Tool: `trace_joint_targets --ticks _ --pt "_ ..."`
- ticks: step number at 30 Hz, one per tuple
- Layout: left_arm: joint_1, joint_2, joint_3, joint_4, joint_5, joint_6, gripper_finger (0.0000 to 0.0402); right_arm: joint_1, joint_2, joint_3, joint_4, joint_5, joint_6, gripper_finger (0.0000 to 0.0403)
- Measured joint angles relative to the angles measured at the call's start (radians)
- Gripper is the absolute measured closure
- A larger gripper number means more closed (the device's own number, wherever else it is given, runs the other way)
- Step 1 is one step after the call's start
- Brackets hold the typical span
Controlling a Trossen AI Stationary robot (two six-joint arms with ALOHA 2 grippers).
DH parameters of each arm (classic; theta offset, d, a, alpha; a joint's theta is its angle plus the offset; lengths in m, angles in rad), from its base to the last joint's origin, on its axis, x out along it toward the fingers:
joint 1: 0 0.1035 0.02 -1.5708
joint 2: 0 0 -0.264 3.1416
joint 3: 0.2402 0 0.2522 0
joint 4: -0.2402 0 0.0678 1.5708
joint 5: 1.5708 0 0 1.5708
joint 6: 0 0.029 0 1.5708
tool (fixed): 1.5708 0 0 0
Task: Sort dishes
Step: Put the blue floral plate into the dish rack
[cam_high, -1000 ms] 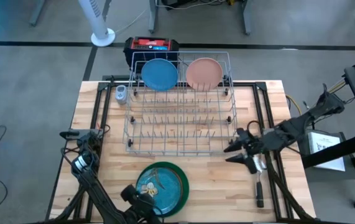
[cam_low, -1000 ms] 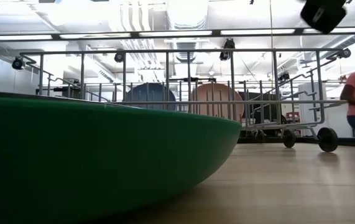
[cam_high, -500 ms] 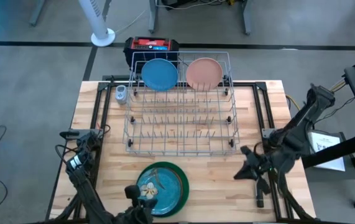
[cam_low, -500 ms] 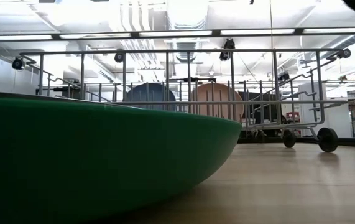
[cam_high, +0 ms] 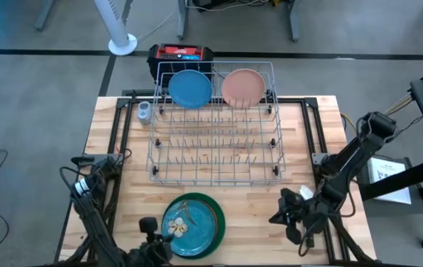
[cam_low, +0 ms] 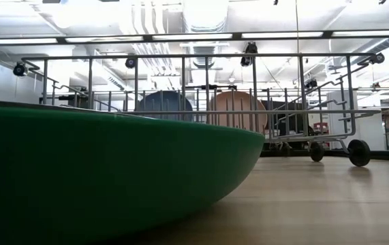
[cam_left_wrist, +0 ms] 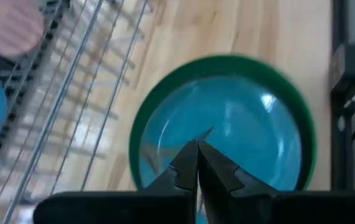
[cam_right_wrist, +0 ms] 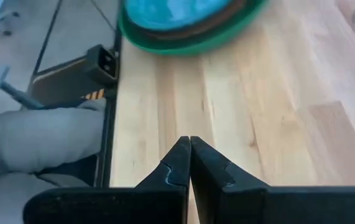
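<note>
A green dish [cam_high: 216, 222] with a teal-blue plate inside lies flat on the table near its near edge; its side fills the left of the low view [cam_low: 112, 170]. A light blue plate [cam_high: 190, 87] and a pale pink plate [cam_high: 242, 87] stand on edge in the far end of the grey wire rack [cam_high: 215, 167]. My left gripper [cam_high: 163, 239] is shut at the green dish's left rim and, seen from its wrist [cam_left_wrist: 197, 155], hangs over the plate [cam_left_wrist: 227, 112]. My right gripper [cam_high: 275, 217] is shut above bare wood right of the plate, pointing at it [cam_right_wrist: 189, 146].
The brush's black handle [cam_high: 305, 241] pokes out under my right arm. A small grey cup [cam_high: 144, 111] stands at the rack's far left corner. A red-and-black box [cam_high: 181, 53] sits behind the table. Papers [cam_high: 389, 174] lie off the right edge. Bare wood lies between plate and right gripper.
My right gripper has swung from beside the rack's near right corner toward the table's near edge and down, and has shut. My left gripper has stayed by the green dish's left rim, rising a little and rolling. The plates have stayed put.
</note>
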Motion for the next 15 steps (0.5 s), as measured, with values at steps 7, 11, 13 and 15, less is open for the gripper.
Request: trace_joint_targets --ticks 7,11,13,15 --pt "-0.068 -0.15 -0.296 0.0 0.022 -0.251 0.0401 0.037 0.108 0.0 0.099 0.106 0.121 0.0403" --pt "-0.084 -0.208 -0.408 0.053 -0.002 -0.335 0.0401 0.036 0.186 0.0 0.241 0.125 0.123 0.0403" --pt "-0.094 -0.224 -0.451 0.065 -0.004 -0.336 0.0401 0.036 0.223 0.001 0.314 0.156 0.123 0.0403" --pt "-0.103 -0.235 -0.494 0.069 -0.003 -0.349 0.0401 0.035 0.26 0.001 0.372 0.191 0.12 0.0403"
